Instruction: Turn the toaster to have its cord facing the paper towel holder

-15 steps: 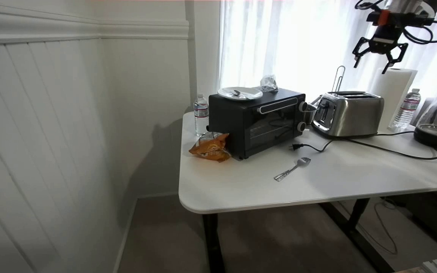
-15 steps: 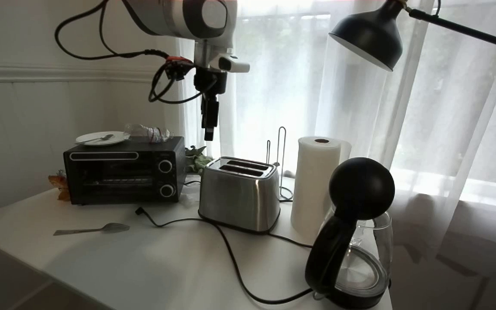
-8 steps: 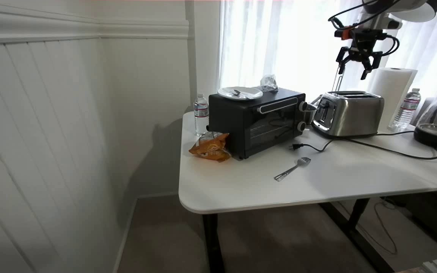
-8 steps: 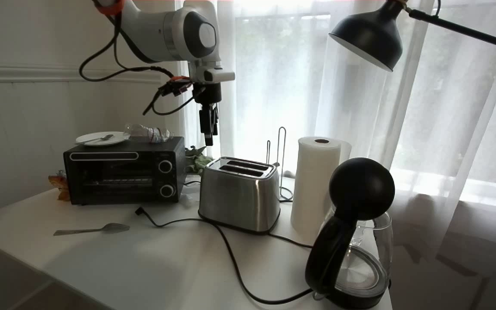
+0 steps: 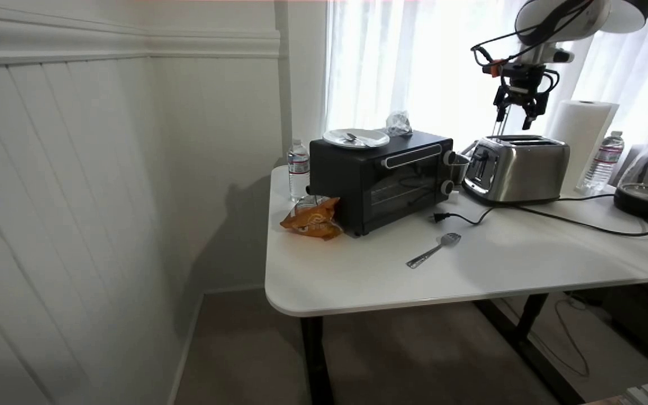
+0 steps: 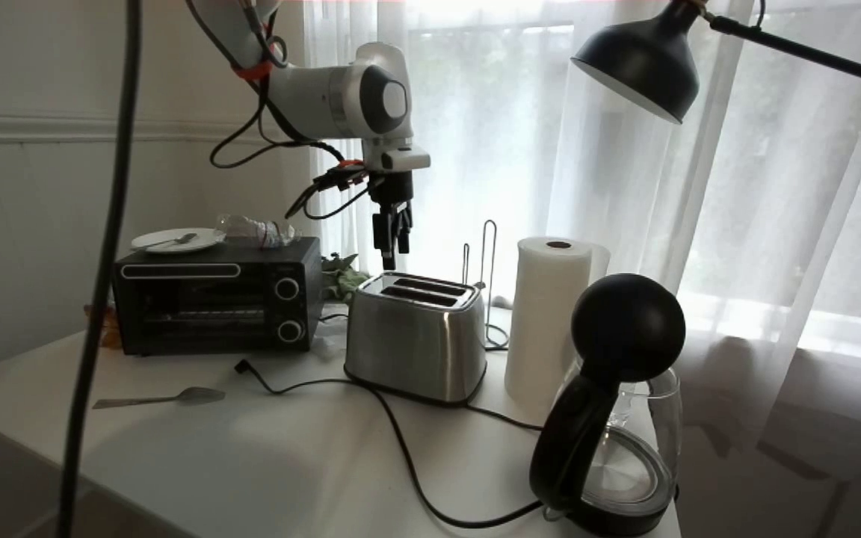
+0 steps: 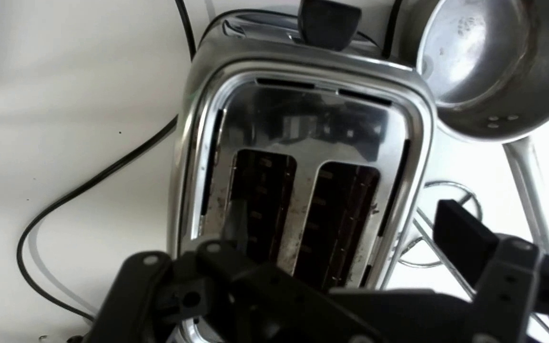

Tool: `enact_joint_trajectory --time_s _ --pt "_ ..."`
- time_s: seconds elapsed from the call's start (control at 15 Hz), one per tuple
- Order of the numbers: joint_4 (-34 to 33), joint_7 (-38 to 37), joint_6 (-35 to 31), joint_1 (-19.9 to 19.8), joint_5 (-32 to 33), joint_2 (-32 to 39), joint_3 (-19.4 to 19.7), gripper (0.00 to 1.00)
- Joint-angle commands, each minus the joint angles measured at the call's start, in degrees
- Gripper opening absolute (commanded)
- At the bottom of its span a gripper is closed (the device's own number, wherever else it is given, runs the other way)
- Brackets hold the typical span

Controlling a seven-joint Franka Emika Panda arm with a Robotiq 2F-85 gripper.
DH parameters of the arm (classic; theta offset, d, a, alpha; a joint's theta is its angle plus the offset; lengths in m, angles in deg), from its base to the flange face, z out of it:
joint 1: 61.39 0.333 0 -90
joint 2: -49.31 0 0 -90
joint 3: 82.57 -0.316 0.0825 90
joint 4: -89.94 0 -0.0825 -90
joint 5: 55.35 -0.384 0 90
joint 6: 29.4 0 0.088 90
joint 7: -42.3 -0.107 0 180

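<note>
At right in an exterior view, the toaster (image 5: 529, 174) is brushed silver, edged in black below. The cord (image 7: 112, 168), curving at left in the wrist view, is black; so are the jaws at bottom. Mid-frame in an exterior view, the oven (image 5: 379, 181) is black, the bag (image 5: 314, 221) orange and the surface (image 5: 358, 275) white. Vertical lines stripe the off-white wall (image 5: 76, 197) at far left. The lamp (image 6: 643, 63), upper right in an exterior view, is black outside, pale inside.

Toaster (image 6: 404, 344): brushed metal sides, mirror-glossy top. Pot (image 7: 536, 76) beside toaster: metal, part dull, part shiny. Oven (image 5: 380, 183) near toaster: matt shell, glossy door. Towel roll (image 6: 546, 325) by toaster: matt paper. Curtain (image 6: 501, 164) behind toaster: sheer cloth. Desk (image 6: 273, 463) under toaster: smooth finish.
</note>
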Motion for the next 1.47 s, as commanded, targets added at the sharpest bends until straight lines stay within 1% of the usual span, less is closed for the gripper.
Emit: enact_joint_trajectory --time_s 0.0,0.4,0.87,1.07,1.13,1.2,1.27,1.33,1.4 --pt "-7.39 -2.62 2.61 0.37 -0.93 5.13 1.27 1.0" --pt "-13.84 -2.18 3.71 -0.36 -2.59 10.63 1.31 1.0" --pt "-17.68 -2.45 4.79 -1.3 -4.48 14.38 1.98 1.0" --pt "-18.61 -2.47 5.59 -1.57 -5.11 15.36 2.11 0.91" --pt "-18.8 -2.5 6.08 -1.58 -5.12 15.55 2.18 0.82" --pt "-19.13 -2.5 6.9 -1.6 -5.14 15.77 2.23 0.75" --pt "-19.35 -2.66 7.53 -1.57 -5.1 15.94 2.35 0.73" --pt "-19.55 -2.69 8.15 -1.56 -5.04 16.03 2.44 0.59" --pt "-19.66 -2.73 8.56 -1.54 -4.99 16.06 2.51 0.52"
